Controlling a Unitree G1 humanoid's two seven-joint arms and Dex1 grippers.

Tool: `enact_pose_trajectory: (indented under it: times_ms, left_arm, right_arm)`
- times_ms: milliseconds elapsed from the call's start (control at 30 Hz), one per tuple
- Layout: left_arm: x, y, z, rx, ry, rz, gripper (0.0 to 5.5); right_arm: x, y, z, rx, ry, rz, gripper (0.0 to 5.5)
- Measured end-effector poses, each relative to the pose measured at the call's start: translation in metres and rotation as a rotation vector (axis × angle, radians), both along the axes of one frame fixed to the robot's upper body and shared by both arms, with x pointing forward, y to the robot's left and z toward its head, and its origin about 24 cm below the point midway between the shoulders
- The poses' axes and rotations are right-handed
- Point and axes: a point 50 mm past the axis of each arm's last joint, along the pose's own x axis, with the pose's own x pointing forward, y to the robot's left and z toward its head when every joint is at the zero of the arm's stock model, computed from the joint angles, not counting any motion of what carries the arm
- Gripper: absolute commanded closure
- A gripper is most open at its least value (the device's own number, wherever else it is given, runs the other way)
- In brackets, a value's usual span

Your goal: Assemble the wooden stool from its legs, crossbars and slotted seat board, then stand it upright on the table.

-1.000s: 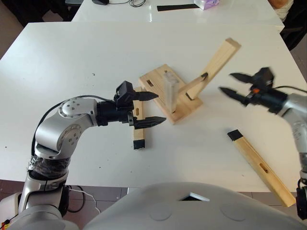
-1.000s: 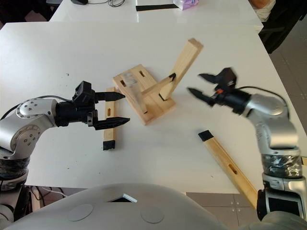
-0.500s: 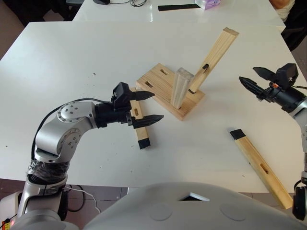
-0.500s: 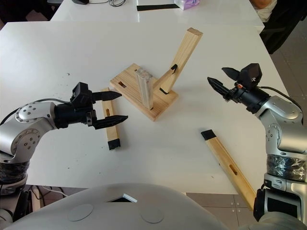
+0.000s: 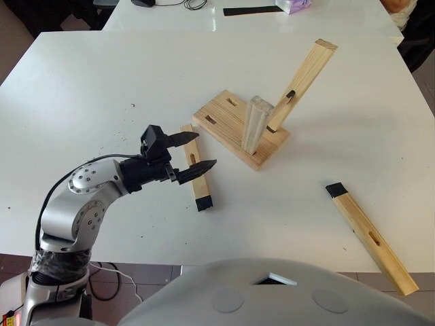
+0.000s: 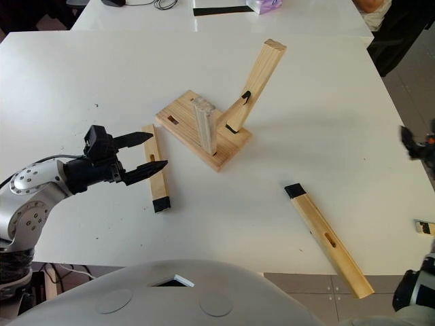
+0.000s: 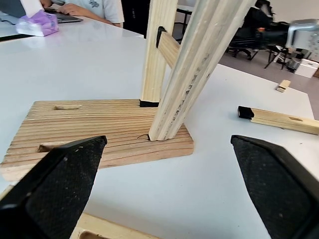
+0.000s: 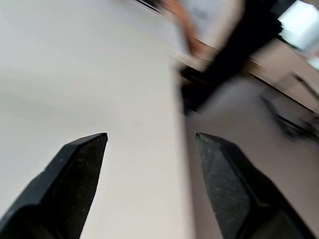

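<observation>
Now that both arms have drawn back, the left claw, open, hangs over the leg at 8 o'clock of the seat. The right claw, open, sits at 3 o'clock. Assembly appears paused.

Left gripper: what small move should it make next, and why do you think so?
Probably it should lower the left gripper onto the loose leg and close on it. The gripper is open and appears to hover well above this leg, which lies flat beside the seat board. The board shows two empty slots, so a leg is needed there.
</observation>
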Motion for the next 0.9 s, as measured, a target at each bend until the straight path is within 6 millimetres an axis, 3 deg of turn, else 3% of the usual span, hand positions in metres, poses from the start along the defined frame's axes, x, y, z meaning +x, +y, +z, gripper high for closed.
enact_pose_trajectory:
  times_ms: [167,267,467,633,900]
  left_arm:
    - [-0.004,-0.001,0.001,-0.011,-0.022,0.040,0.88]
    - [-0.005,-0.003,0.003,-0.017,-0.035,0.038,0.88]
    - [-0.006,-0.005,0.003,-0.027,-0.048,0.044,0.88]
    - [-0.007,-0.006,0.003,-0.031,-0.047,0.041,0.88]
    - [-0.009,-0.007,0.004,-0.030,-0.049,0.030,0.88]
  right_arm:
    - [-0.068,-0.060,0.006,-0.213,0.009,-0.541,2.29]
    - [-0.107,-0.074,0.010,-0.308,0.033,-0.740,2.29]
    - [-0.155,-0.081,0.004,-0.350,0.090,-0.938,2.29]
    - [-0.168,-0.082,0.004,-0.347,0.116,-0.974,2.29]
    - [-0.170,-0.080,-0.004,-0.291,0.142,-0.939,2.29]
